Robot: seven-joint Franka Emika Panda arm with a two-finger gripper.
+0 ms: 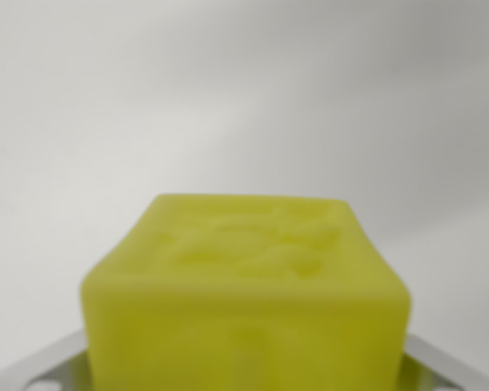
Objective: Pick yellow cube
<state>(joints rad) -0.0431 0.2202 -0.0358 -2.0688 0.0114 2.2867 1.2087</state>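
The yellow cube (246, 293) fills the lower middle of the wrist view, very close and blurred, with a raised pattern on its top face. My gripper (244, 379) has the cube between its jaws. One pale metal finger (41, 368) meets the cube's side at the wrist view's left. The other finger (447, 366) meets it at the wrist view's right. The gripper looks shut on the cube. The cube's lower part is cut off by the frame edge.
Behind the cube lies only a plain, blurred white-grey surface (244, 98) with soft shading.
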